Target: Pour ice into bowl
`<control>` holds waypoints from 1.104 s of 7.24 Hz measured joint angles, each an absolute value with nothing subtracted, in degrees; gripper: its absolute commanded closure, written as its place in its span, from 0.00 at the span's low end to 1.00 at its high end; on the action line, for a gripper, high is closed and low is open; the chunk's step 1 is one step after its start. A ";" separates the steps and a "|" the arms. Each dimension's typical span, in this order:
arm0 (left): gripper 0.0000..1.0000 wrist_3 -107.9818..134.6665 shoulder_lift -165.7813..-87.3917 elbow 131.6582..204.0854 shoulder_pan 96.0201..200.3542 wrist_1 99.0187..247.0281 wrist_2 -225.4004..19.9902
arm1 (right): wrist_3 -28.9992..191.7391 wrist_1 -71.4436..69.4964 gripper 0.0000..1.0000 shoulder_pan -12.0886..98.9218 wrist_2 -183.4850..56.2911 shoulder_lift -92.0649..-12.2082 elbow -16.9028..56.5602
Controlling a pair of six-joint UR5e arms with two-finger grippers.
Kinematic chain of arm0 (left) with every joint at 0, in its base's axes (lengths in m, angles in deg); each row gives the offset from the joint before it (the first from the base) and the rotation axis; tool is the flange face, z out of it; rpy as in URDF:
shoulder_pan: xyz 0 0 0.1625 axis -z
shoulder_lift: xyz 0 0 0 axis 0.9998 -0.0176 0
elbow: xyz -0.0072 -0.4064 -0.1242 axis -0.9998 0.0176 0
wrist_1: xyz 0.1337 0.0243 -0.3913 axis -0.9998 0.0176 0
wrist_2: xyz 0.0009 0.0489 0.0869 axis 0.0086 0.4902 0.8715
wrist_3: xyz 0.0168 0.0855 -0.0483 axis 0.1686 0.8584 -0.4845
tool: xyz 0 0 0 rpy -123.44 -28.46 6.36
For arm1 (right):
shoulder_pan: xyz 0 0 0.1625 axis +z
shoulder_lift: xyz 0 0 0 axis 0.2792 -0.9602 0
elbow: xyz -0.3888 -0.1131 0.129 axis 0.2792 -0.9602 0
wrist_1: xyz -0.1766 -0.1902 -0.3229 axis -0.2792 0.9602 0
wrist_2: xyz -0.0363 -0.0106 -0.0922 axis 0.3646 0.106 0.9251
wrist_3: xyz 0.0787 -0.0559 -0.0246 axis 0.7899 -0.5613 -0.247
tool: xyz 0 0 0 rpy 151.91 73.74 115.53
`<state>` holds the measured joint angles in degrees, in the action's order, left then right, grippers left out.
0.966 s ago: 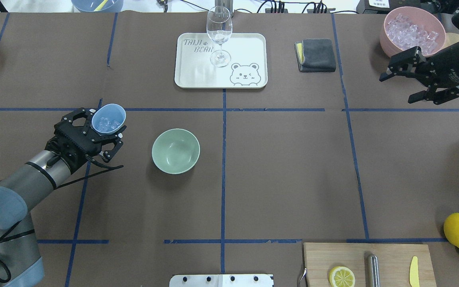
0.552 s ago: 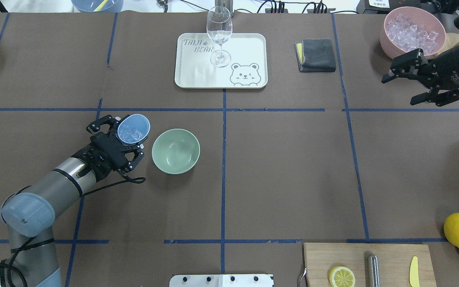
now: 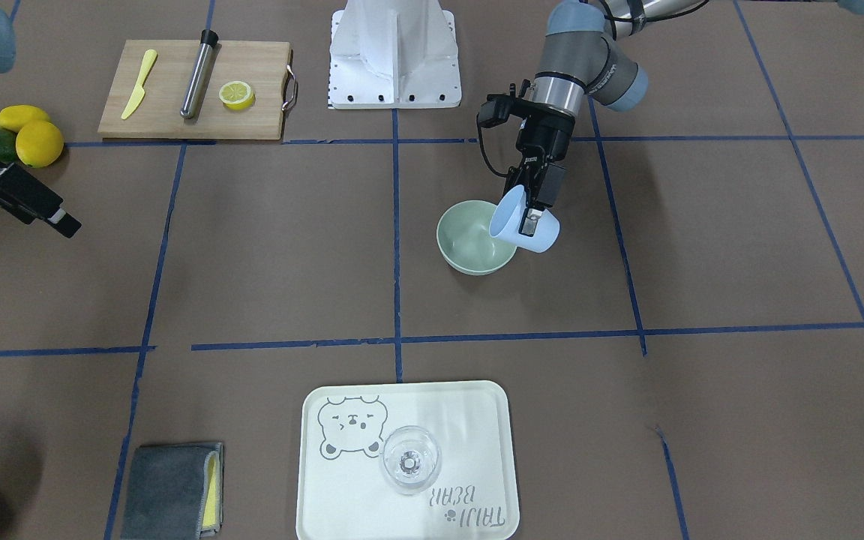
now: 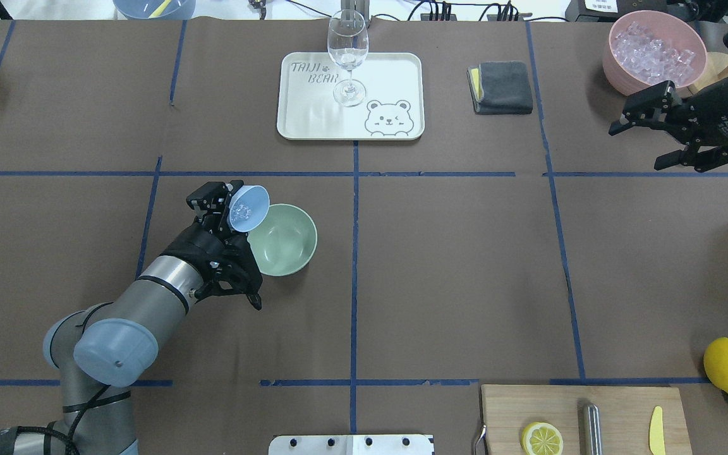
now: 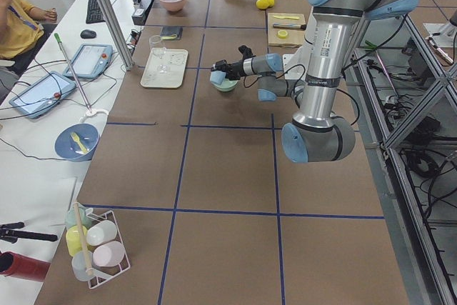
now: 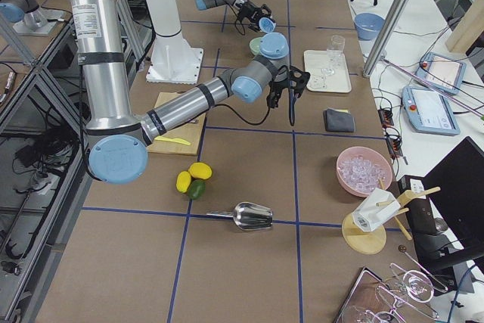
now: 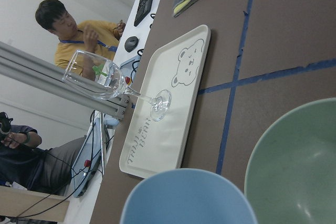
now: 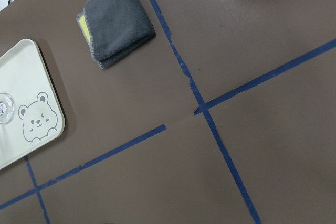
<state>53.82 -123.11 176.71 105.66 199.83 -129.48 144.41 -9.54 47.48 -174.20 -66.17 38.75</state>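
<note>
- Fingers (image 3: 550, 189) of the left gripper (image 4: 232, 203) were clamped tight on the blue cup (image 4: 251, 212), and the grip looked firm.
- The cup was tipped well over, its mouth turned toward the bowl (image 4: 289, 248) and its lip hanging just above the bowl's near rim.
- The ice (image 4: 241, 206), a small glossy cluster of clear cubes, sat inside the tilted cup, close to its mouth.
- The bowl itself stood upright on the brown table (image 4: 452, 265), just beside the gripper, pale green and matte.
- Over on the other side, the right gripper (image 4: 634, 149) hung above the table with its fingers spread wide and nothing between them, well apart from the bowl.
- Near it stood the pink container (image 4: 614, 64), heaped with more clear cubes.
- At the far edge, a wine glass (image 4: 347, 58) stood upright on the bear-printed tray (image 4: 395, 72), with a folded grey cloth (image 4: 503, 87) lying between the tray and the pink container.
</note>
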 measured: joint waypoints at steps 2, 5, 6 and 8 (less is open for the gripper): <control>1.00 66.75 -123.47 176.75 105.47 197.01 -127.49 | 144.41 -9.52 0.00 47.41 -173.28 -66.60 38.78; 1.00 84.30 -122.95 176.73 105.41 196.57 -125.04 | 144.43 -9.53 0.00 47.30 -171.88 -66.69 38.71; 1.00 88.72 -122.86 176.70 105.20 196.52 -123.24 | 144.49 -9.58 0.00 47.29 -171.48 -66.77 38.67; 1.00 92.72 -122.83 176.55 104.80 196.49 -121.86 | 144.55 -9.60 0.00 47.32 -171.35 -67.25 38.59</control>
<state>92.72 -122.83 176.55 104.80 196.49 -121.86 144.55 -9.60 47.32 -171.35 -67.25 38.59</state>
